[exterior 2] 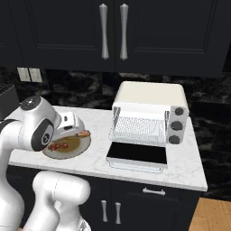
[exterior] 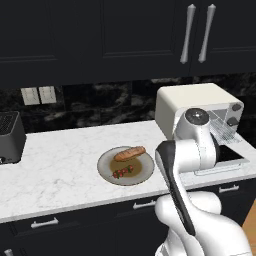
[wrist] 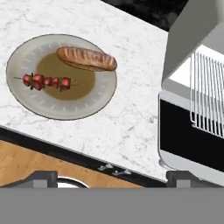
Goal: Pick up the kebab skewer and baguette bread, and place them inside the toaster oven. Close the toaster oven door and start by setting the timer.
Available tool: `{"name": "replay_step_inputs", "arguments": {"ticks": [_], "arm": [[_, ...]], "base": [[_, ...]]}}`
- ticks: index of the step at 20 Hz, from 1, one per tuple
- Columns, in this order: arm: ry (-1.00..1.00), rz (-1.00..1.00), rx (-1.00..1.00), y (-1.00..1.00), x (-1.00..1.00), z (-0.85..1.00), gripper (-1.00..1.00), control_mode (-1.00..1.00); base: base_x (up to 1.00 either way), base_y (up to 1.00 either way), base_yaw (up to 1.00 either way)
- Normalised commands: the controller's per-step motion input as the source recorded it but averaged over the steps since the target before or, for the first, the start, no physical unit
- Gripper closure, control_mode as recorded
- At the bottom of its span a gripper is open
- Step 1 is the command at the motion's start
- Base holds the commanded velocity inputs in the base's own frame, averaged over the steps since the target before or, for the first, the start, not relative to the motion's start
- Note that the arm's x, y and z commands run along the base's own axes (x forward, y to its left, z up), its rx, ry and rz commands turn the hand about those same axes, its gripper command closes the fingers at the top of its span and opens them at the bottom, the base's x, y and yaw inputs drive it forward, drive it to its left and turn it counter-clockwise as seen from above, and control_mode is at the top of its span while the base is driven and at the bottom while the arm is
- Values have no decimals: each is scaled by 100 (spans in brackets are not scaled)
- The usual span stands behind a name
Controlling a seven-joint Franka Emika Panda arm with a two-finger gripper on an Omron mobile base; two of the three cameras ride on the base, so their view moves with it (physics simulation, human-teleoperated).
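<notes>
One kebab skewer (wrist: 47, 82) and one baguette bread (wrist: 86, 59) lie side by side on a single round grey plate (wrist: 26, 52) on the white marble desk (wrist: 131, 118); the two foods are close together but apart, the loaf on the side nearer the wall. One toaster oven (exterior 2: 149, 97) stands on the desk to the right of the plate, well apart from it. The toaster oven door (exterior 2: 137, 154) is folded down flat toward the desk edge, showing one wire rack (exterior 2: 139, 127) inside. Three dark knobs (exterior 2: 176, 126) sit in a column on the oven's right face.

The jaws (wrist: 109, 177) stand wide apart and hold nothing, hanging above the desk's front edge between plate and oven.

A black slot toaster (exterior: 10, 136) sits at the desk's far left. Two pale wall switches (exterior: 38, 95) are on the dark backsplash, and two long silver handles (exterior: 196, 34) hang on the black upper cabinets. In the right base view the arm's wrist and hand cover part of the plate.
</notes>
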Motion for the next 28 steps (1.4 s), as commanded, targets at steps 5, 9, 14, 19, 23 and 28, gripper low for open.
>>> {"name": "replay_step_inputs", "arguments": {"ticks": [5,9,14,19,23,28], "arm": [[0,1,13,63,-1,-2,-100,-100],[0,-10,27,46,1,-11,-100,-100],[-5,7,5,53,1,-17,-100,-100],[6,7,-16,59,13,-9,-100,-100],[5,4,-4,30,18,-20,-100,-100],[0,-18,8,28,18,-28,-100,-100]], "base": [[0,0,0],[0,0,0],[0,0,0],[0,0,0],[0,0,0],[0,0,0]]}}
